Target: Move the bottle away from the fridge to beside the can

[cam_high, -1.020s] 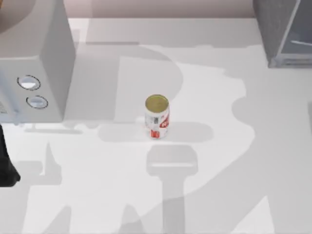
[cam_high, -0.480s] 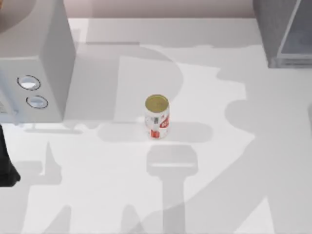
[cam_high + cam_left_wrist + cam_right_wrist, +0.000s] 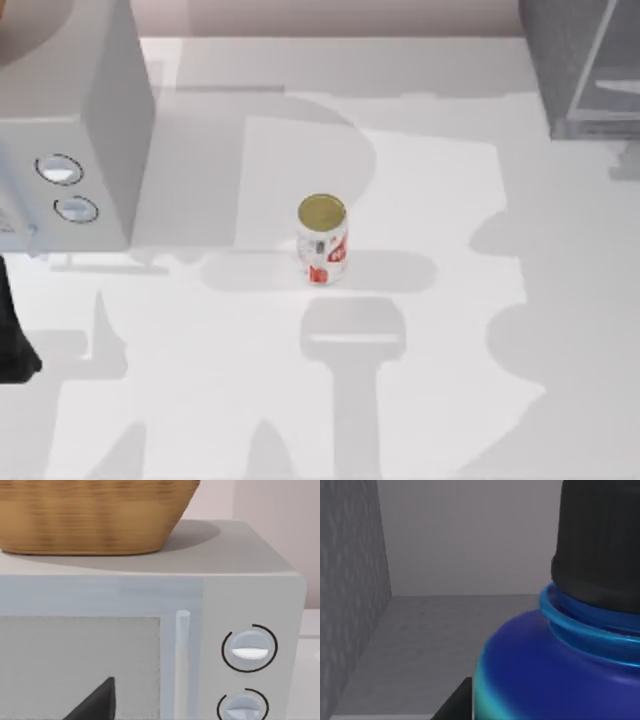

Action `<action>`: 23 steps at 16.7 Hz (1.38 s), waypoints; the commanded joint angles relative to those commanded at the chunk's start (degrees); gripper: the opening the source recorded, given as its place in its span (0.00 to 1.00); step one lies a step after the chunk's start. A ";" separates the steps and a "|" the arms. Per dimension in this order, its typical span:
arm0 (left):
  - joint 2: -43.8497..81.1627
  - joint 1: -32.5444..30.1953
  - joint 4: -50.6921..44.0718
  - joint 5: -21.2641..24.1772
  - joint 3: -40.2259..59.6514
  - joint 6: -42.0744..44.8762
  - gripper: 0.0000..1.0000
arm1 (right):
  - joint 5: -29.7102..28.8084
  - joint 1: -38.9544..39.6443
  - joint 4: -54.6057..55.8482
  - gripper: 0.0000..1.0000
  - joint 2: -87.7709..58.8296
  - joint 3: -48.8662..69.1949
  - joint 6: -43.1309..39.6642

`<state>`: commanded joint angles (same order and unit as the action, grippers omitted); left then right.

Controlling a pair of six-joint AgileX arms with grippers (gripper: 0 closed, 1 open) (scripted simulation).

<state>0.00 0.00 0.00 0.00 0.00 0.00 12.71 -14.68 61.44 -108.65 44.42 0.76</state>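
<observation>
The can [image 3: 322,240] at the table's [image 3: 440,400] centre had a dull gold, metal-looking top and a printed white wall. The bottle [image 3: 555,675] showed glossy blue, perhaps plastic, under a matt black cap [image 3: 597,540]. A woven wicker basket [image 3: 95,515] topped the smooth grey box [image 3: 240,570]; the table was matt white.

The can [image 3: 322,240] was white with red markings (gold top); the bottle [image 3: 555,675] blue, black-capped; the basket [image 3: 90,515] tan.
</observation>
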 joint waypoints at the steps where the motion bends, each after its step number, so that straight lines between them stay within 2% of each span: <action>1: 0.00 0.00 0.00 0.00 0.00 0.00 1.00 | 0.40 -0.35 1.13 0.00 1.89 -2.76 0.00; 4: 0.00 0.00 0.00 0.00 0.00 0.00 1.00 | 1.19 -1.03 3.43 0.00 5.53 -7.36 0.00; 9: 0.00 0.00 0.00 0.00 0.00 0.00 1.00 | 1.07 -0.65 3.55 0.00 5.41 -7.49 0.11; 12: 0.00 0.00 0.00 0.00 0.00 0.00 1.00 | -2.69 3.12 5.92 0.00 3.37 -7.42 0.33; 15: 0.00 0.00 0.00 0.00 0.00 0.00 1.00 | -11.63 12.03 10.00 0.00 -0.26 -7.85 0.64; 23: 0.00 0.00 0.00 0.00 0.00 0.00 1.00 | -45.26 45.15 21.17 0.00 -9.00 -10.95 0.87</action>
<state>0.00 0.00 0.00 0.00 0.00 0.00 -32.54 30.47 82.61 -117.65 33.48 1.62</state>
